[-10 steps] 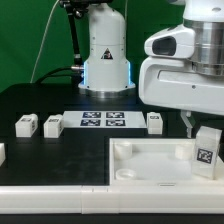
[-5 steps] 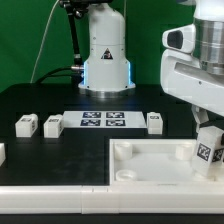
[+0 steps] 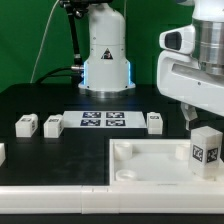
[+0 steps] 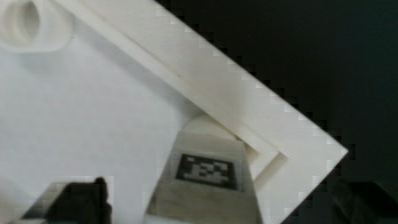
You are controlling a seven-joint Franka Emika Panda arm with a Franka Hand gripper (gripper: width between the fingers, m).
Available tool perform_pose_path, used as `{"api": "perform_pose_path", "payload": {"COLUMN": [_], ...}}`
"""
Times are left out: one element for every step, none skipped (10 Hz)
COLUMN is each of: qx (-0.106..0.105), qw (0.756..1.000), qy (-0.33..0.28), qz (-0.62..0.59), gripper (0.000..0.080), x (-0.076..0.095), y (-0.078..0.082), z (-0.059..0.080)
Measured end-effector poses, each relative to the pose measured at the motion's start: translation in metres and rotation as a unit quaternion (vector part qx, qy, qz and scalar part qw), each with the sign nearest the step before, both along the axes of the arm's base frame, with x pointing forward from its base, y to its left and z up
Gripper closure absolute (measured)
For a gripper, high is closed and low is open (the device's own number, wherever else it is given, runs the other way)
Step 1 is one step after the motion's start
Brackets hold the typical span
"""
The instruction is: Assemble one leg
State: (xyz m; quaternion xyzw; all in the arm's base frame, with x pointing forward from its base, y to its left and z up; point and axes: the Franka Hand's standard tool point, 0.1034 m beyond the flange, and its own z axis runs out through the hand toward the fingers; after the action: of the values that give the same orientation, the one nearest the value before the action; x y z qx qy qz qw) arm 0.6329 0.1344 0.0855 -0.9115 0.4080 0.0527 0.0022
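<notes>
The leg, a small white post with a black-and-white tag, stands upright at a corner of the large white panel on the exterior view's right. My gripper hangs just over its top. One dark finger shows beside the leg's upper edge. In the wrist view the leg sits in the panel's corner, between my jaws. A strip of white shows between the finger and the leg. The gripper is open and does not touch the leg.
Three more small white legs lie on the black table behind the panel, and the end of a white frame piece shows at the exterior view's left edge. The marker board lies between them. The robot base stands at the back.
The leg was tilted in the earlier frames and now stands upright. The hand shifted toward the exterior view's right and its finger has come away from the leg.
</notes>
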Motion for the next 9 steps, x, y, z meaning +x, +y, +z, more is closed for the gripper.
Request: {"api": "perform_pose_path", "payload": {"qx": [0.003,0.007,0.013,0.019,0.024,0.029,0.031,0.034,0.038], "qw": [0.998,0.994,0.983,0.970,0.958,0.943,0.933,0.911,0.891], "qy": [-0.001,-0.003,-0.006,-0.008,-0.010,-0.012,-0.013,-0.015,-0.018], "qz": [0.069,0.112,0.182,0.241,0.286,0.332,0.359,0.412,0.453], "gripper": [0.0159,0.0151,0.0151,0.0151,0.0151,0.0151,0.0151,0.0151,0.0151], "x": [-0.001,-0.001,-0.001,0.000,0.001,0.002,0.002,0.002,0.002], "y": [0.001,0.004,0.002,-0.002,-0.006,-0.010,-0.011,-0.012,-0.012], "z": [0.000,0.000,0.000,-0.001,-0.003,-0.003,-0.003,-0.004,-0.003]}}
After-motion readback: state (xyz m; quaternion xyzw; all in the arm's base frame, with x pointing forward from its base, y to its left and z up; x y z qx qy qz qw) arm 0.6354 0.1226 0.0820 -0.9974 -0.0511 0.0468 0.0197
